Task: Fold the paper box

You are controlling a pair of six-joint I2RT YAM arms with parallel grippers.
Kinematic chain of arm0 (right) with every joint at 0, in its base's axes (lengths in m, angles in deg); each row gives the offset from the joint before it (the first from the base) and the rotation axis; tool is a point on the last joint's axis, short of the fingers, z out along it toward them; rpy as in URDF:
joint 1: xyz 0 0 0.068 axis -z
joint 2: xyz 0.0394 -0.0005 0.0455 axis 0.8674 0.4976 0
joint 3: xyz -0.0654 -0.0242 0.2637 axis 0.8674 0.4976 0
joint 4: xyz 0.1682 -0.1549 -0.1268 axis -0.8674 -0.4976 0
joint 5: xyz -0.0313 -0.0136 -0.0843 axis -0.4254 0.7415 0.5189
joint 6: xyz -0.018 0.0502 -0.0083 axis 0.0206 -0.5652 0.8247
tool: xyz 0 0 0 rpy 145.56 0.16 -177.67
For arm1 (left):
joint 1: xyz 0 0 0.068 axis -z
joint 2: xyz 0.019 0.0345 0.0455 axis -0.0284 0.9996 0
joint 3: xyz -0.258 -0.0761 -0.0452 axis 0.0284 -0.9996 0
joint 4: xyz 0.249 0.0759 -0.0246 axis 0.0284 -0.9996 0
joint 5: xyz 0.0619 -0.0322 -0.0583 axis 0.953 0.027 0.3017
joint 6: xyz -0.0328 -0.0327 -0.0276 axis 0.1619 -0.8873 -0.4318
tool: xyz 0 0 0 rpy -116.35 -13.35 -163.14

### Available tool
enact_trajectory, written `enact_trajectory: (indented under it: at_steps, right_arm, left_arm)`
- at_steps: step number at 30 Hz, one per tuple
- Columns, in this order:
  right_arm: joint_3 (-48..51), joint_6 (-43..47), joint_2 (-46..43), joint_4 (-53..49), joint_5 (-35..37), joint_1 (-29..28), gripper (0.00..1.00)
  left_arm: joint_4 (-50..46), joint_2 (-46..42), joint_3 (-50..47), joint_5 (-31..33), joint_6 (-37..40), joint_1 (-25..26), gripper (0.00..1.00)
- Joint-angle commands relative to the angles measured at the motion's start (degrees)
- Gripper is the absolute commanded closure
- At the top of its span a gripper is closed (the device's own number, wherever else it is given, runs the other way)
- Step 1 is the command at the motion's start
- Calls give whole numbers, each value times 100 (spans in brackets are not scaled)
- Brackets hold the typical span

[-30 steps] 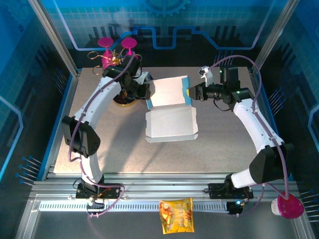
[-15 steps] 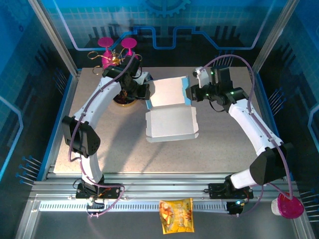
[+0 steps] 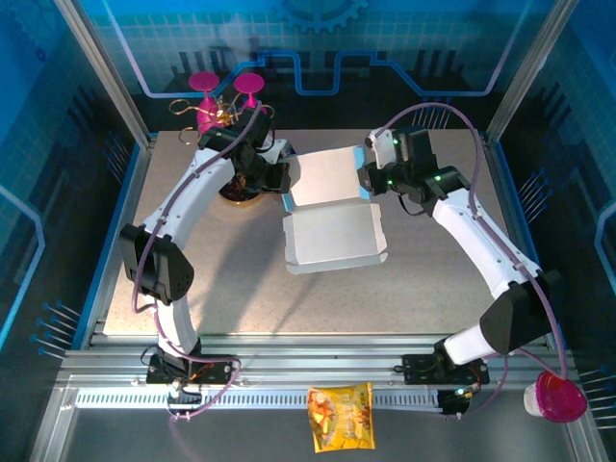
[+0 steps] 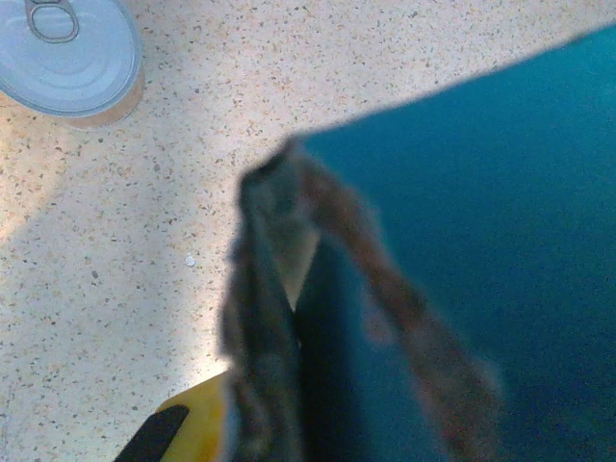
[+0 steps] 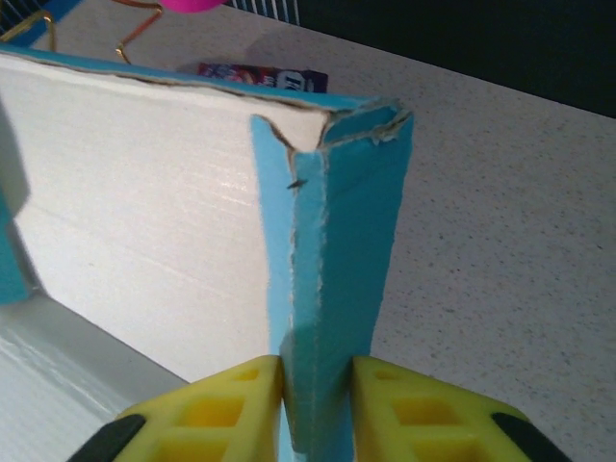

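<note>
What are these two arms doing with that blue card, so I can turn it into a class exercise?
Two robot arms are folding a light blue paper box on the table. One panel lies flat with its whitish face up, and the far panel is raised. The right gripper is closing on the flap at the raised panel's right side. The left gripper is shut at that panel's left edge and seems to hold it. The box is only partly formed.
</note>
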State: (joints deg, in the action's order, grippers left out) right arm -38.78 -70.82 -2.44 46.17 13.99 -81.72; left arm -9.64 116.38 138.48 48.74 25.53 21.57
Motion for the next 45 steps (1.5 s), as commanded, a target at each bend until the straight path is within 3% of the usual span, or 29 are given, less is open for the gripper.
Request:
enact_trajectory:
  at_steps: [1,10,15,19,28,32,36,45]
  right_arm:
    - [-287,-39,149,-102,406,-279,81]
    - [-537,-207,379,-317,1462,-583,100]
    - [-724,-311,495,-494,1859,-668,100]
    - [-1092,-540,695,-910,2568,-802,100]
    - [-2719,-1599,1724,-2882,3854,-1043,100]
    - [-3294,-1901,2052,-3474,4038,-1130,100]
    - [-3414,-1814,2095,-3453,4045,-1245,100]
    - [-3207,-1457,1900,-3089,2930,-912,99]
  left_arm:
    - [36,-163,228,-202,38,113,100]
    - [-4,-83,314,-174,-16,176,100]
    - [-87,-13,416,-134,-64,193,100]
    - [-282,112,594,-1,-168,203,100]
    - [-776,435,1095,370,-553,266,100]
    - [-944,553,1274,483,-592,329,100]
    - [-981,578,1306,423,-628,339,100]
    - [-1155,594,1423,223,-595,335,100]
